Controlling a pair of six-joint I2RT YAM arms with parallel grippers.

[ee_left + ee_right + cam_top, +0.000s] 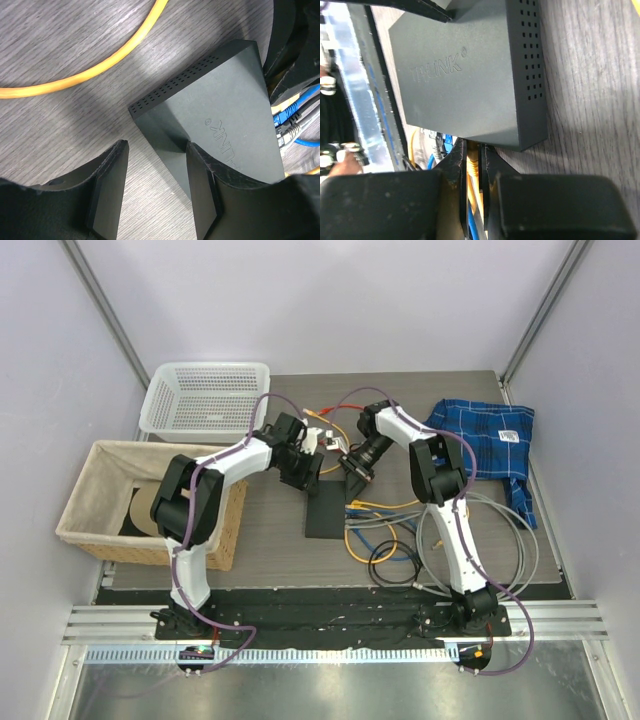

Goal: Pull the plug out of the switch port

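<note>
The switch (325, 512) is a flat matte-black box lying mid-table; its vented side shows in the left wrist view (220, 120) and the right wrist view (465, 75). A yellow plug (473, 161) sits in a socket on the switch's right edge, and my right gripper (472, 150) is shut on it right at the socket. My left gripper (157, 165) is open at the switch's far corner. One of its fingers (205, 195) lies over the box's top and the other (107, 195) over bare table. From above, the left gripper (303, 478) and right gripper (355, 480) flank the switch's far end.
Blue (287, 112) and grey (290, 127) plugs sit in neighbouring sockets. Loose yellow, blue and grey cables (385, 535) coil right of the switch. A white basket (205, 398) stands at the back left, a wicker basket (100, 502) at left, and a blue plaid cloth (485, 435) at the back right.
</note>
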